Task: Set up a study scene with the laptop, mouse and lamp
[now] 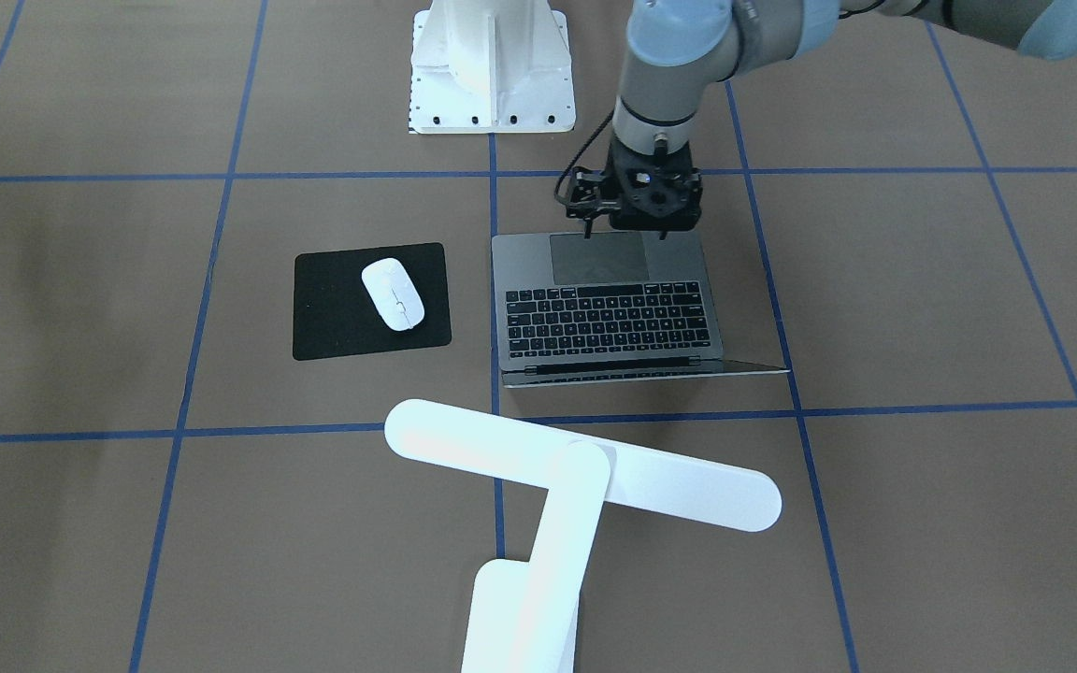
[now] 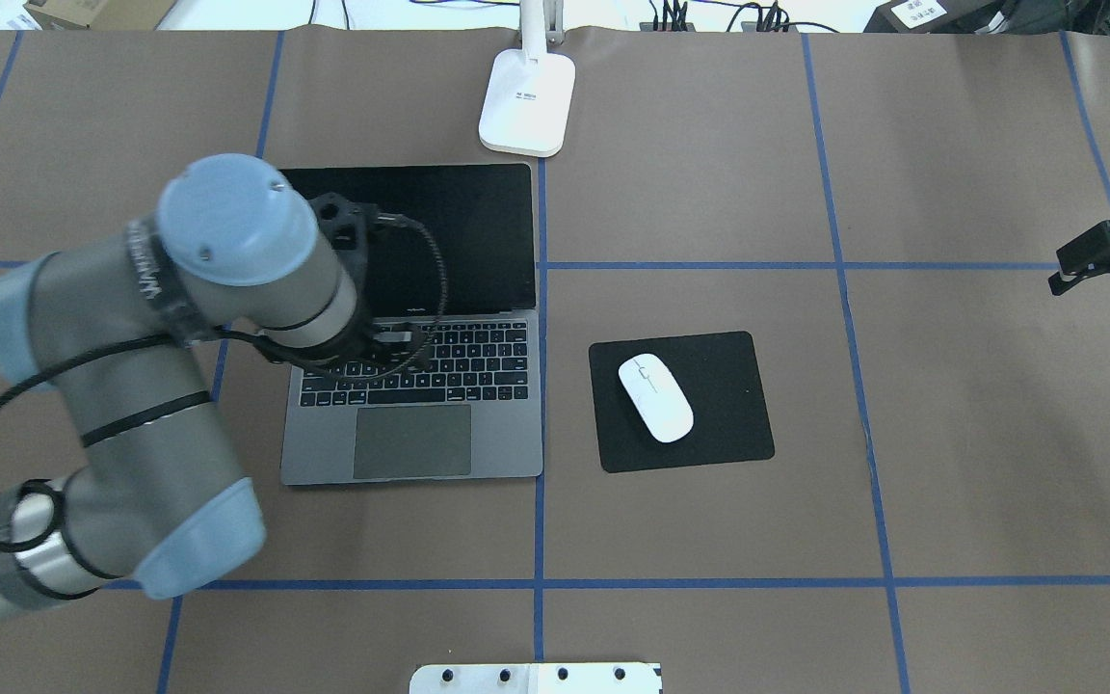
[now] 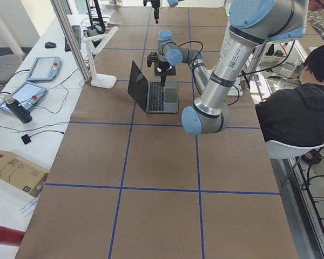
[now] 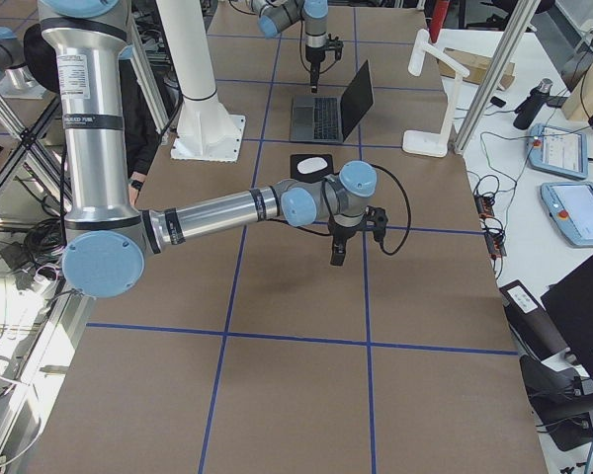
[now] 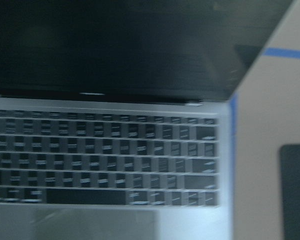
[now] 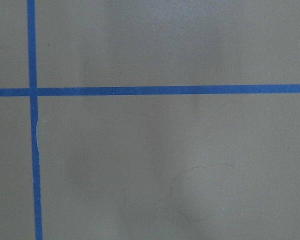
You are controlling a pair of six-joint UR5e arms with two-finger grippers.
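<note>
Left gripper (image 3: 163,82) pointing down above laptop (image 1: 609,318), right gripper (image 4: 336,257) low, well aside

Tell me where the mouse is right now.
In the overhead view the mouse lies on the black mat, just right of the open laptop and nearer the robot than the lamp.

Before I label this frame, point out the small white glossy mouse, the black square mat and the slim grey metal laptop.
small white glossy mouse (image 2: 655,397): overhead exterior view, top shell.
black square mat (image 2: 733,386): overhead exterior view, bare right part.
slim grey metal laptop (image 2: 411,440): overhead exterior view, trackpad.
</note>
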